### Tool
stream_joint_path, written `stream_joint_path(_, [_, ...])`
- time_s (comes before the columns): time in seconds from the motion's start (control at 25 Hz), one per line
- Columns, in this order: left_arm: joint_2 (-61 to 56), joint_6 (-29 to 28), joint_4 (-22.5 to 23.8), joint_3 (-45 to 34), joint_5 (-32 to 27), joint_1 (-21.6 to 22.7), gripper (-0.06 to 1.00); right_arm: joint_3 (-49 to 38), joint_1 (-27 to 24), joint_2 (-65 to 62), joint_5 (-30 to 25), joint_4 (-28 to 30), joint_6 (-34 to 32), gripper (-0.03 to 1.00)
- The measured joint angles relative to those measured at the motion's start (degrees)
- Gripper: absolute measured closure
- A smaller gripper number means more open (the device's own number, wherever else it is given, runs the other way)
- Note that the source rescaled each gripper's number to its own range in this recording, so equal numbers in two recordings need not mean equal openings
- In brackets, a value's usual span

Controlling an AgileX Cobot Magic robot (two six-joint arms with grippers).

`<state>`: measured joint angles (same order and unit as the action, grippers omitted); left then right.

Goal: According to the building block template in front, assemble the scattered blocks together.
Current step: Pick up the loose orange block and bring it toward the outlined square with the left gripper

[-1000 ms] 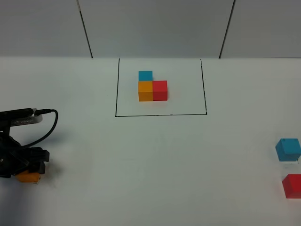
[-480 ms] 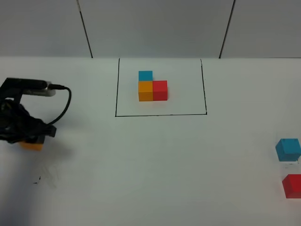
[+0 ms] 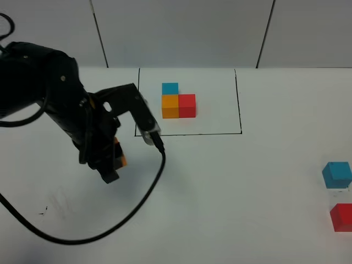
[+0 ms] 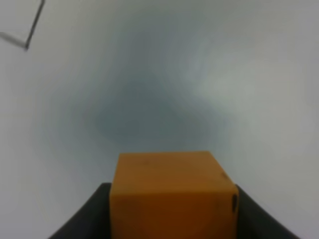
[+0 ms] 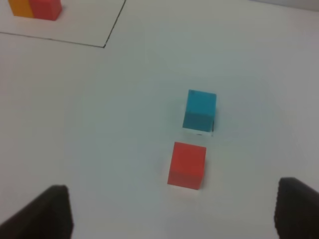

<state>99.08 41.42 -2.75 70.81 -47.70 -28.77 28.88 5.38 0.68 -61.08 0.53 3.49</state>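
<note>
The building block template (image 3: pixel 177 100), small blue, orange and red cubes joined in an L, sits inside a black outlined square at the back; its corner shows in the right wrist view (image 5: pixel 35 8). My left gripper (image 3: pixel 113 162) is shut on the orange cube (image 3: pixel 120 158), held above the table just left of the square's front left corner. The left wrist view shows the orange cube (image 4: pixel 172 194) between the dark fingers (image 4: pixel 84 221). The blue cube (image 3: pixel 336 174) and red cube (image 3: pixel 342 215) lie at the right edge. My right gripper (image 5: pixel 174 219) is open above and short of the blue cube (image 5: pixel 200 110) and red cube (image 5: pixel 187 165), touching neither.
The black outlined square (image 3: pixel 187 133) marks the template's area. The left arm's black cable (image 3: pixel 110 234) loops low over the table's front left. Faint pencil marks (image 3: pixel 52 206) show on the white table. A grey panelled wall stands behind.
My left arm has swung from the far left edge up and to the right towards the square, carrying the orange cube. The blue and red cubes have not moved.
</note>
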Motion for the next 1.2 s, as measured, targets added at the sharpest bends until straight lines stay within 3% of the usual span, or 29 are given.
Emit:
stream_joint_path(0.24, [3.7, 2.6, 0.0, 0.2, 7.1, -9.0, 0.93, 0.0, 0.0, 0.0, 0.0, 0.0, 0.0, 0.29])
stream_joint_path(0.48, [10.0, 4.1, 0.0, 0.2, 10.8, -14.1, 0.93, 0.0, 0.0, 0.0, 0.0, 0.0, 0.0, 0.29])
stream_joint_path(0.92, [16.3, 4.6, 0.2, 0.2, 16.3, -15.1, 0.93, 0.0, 0.0, 0.0, 0.0, 0.0, 0.0, 0.29])
stream_joint_path(1.2, [16.5, 8.1, 0.2, 0.2, 16.8, -15.1, 0.93, 0.0, 0.0, 0.0, 0.0, 0.0, 0.0, 0.29])
